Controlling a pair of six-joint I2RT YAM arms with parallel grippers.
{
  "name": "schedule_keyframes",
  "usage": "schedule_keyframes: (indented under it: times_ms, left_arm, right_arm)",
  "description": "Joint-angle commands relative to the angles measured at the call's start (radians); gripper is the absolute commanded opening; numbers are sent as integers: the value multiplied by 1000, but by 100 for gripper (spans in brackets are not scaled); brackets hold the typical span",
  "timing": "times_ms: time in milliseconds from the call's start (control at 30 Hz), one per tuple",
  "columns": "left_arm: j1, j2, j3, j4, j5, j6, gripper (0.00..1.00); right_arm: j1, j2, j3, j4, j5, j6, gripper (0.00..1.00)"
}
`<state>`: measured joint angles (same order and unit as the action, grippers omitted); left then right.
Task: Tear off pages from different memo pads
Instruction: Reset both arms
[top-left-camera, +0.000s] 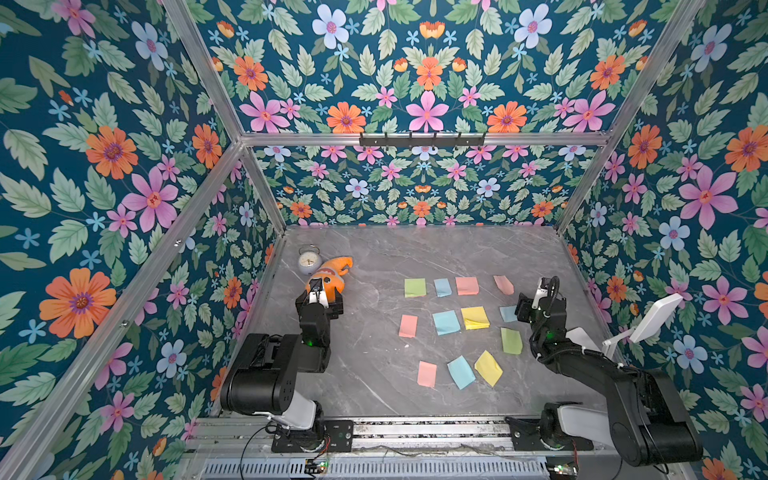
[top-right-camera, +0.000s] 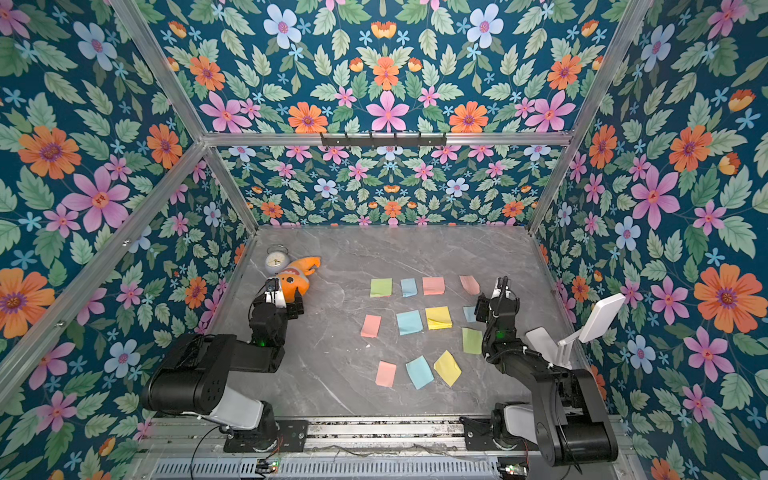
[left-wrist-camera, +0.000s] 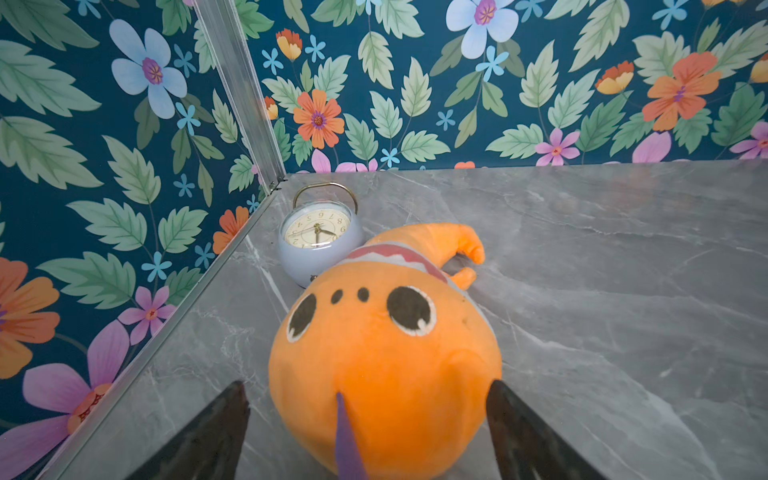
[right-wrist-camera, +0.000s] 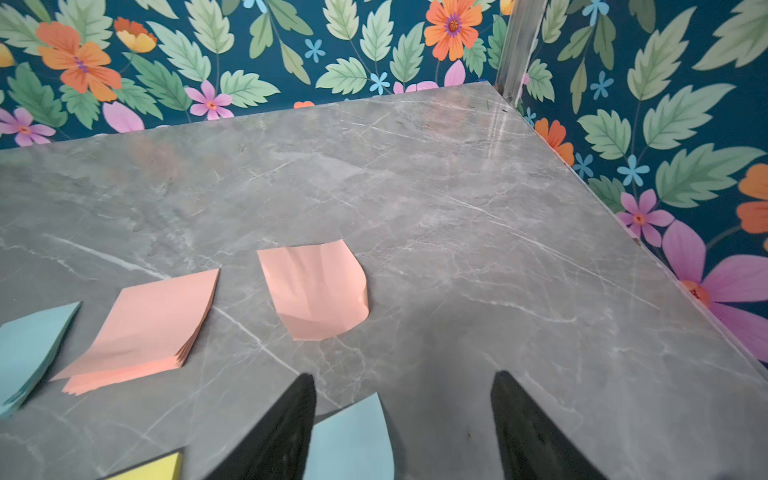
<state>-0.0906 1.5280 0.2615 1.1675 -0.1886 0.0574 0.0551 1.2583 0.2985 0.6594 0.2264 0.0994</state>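
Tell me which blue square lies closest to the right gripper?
The blue page beside the right gripper, showing between its jaws; the other three sit farther off.

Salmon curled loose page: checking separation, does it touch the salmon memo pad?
Apart. Right wrist view shows bare grey table between the salmon page and salmon memo pad.

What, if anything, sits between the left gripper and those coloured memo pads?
Nothing visible: only bare table separates the left gripper from the memo pads. The orange plush toy sits at its open jaws, away from the pads.
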Motion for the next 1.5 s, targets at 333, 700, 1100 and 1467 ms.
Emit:
schedule_keyframes:
  times_ms: [333,700,1100,1467]
  left_arm:
    - [42,75,25,52,-9,-69,100]
    - [52,74,24,54,-1,-77,100]
    - [52,75,22,56,-3,-76,100]
    - [37,78,24,59,18,-50,100]
  right_arm:
    - [-12,195,-47,377,-109,-91,71]
    - [-58,197,-5,288,-83,-23,99]
    - [-57,194,-20,308,-9,10,99]
    - [-57,194,-18,309,-10,8,99]
